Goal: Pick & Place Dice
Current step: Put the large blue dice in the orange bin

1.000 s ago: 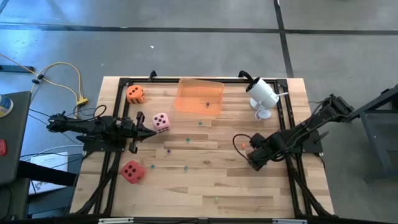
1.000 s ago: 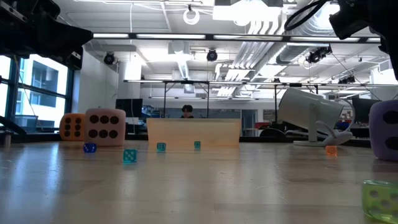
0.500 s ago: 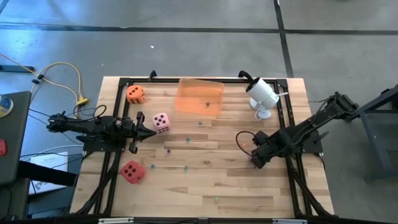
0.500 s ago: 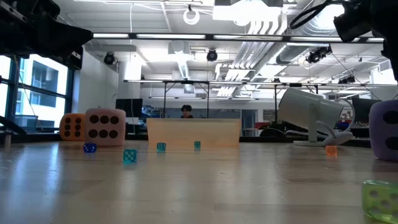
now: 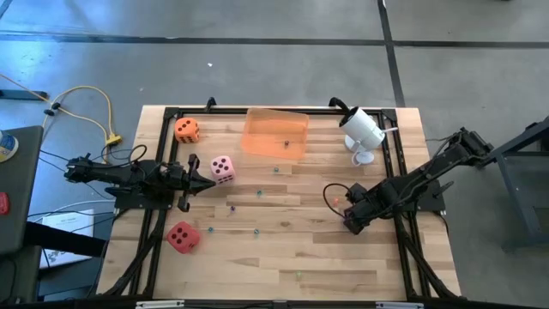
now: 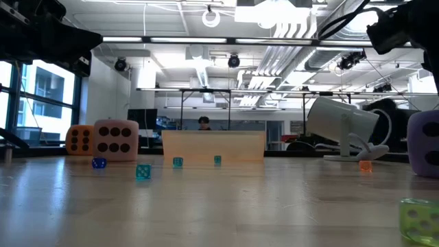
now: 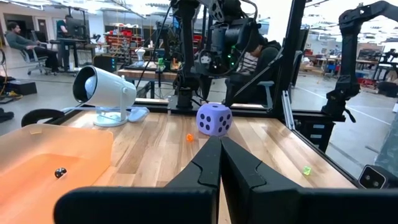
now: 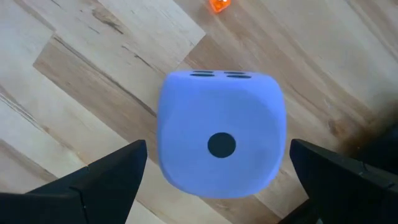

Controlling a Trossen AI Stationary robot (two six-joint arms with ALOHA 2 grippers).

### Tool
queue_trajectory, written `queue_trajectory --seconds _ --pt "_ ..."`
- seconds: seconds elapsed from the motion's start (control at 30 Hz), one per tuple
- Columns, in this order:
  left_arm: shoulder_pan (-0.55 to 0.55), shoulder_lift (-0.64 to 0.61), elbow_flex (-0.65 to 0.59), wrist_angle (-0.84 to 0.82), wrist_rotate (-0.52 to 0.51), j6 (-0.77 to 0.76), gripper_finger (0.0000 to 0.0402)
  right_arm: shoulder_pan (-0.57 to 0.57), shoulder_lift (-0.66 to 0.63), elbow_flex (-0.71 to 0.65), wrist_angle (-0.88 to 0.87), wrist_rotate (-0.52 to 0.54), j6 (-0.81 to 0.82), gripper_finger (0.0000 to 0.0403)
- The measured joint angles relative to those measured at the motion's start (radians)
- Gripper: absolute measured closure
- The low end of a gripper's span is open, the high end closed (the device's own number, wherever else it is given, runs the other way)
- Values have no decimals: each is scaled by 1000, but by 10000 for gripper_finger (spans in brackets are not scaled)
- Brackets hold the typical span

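Shifted slightly down since half a second ago: right gripper (image 8: pixel 211 180), fingers spread wide, poised over the purple foam die (image 8: pixel 219 142), hiding it from above. Left of the tray, left gripper (image 5: pixel 208 181) pinched shut beside the pink foam die (image 5: pixel 222 168). Purple die cut off at low view's edge.
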Motion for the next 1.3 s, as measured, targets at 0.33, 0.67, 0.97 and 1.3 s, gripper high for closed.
queue_trajectory --seconds 0.33,0.67,0.97,1.3 --pt "0 0 0 0 0 -3 401 -10 28 0 -4 2 -20 14" --pt "0 0 0 0 0 -3 401 -14 28 0 10 -3 -19 14" --pt "0 0 0 0 0 -3 401 -14 52 0 13 -10 -19 14" --pt "0 0 0 0 0 -2 401 -25 79 0 23 -31 -42 14"
